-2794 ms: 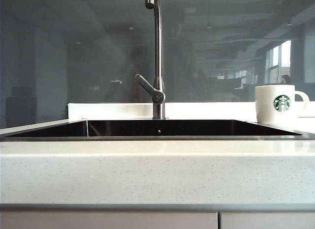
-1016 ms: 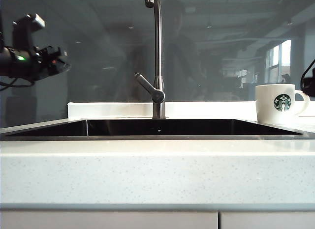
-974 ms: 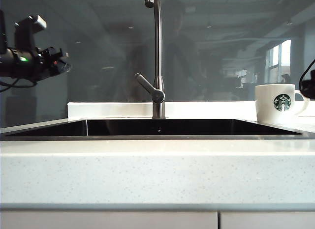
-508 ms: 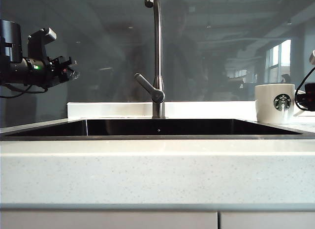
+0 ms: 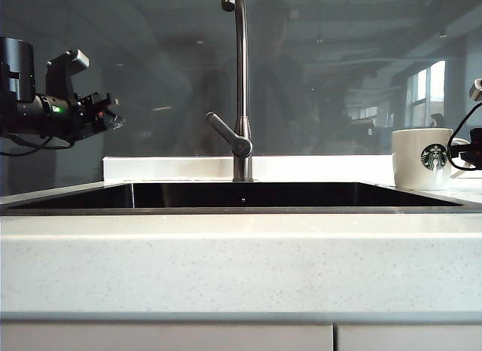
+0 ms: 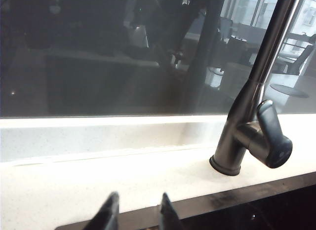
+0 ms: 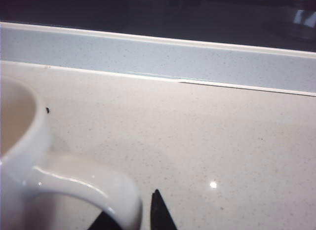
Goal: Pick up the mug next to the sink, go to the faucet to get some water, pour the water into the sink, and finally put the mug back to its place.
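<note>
I see the mug [image 5: 420,159] upright on the pale counter just right of the sink [image 5: 241,196] — white, green round logo facing me, its handle [image 7: 84,185] turned away from the basin. The sink is wide, dark and glossy inside. The faucet [image 5: 239,87] rises behind its middle — slim steel, lever [image 6: 271,134] angled out.

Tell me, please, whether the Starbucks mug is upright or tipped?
Upright: the Starbucks mug stands on the countertop, rim level, logo straight. The right gripper straddles its handle.
</note>
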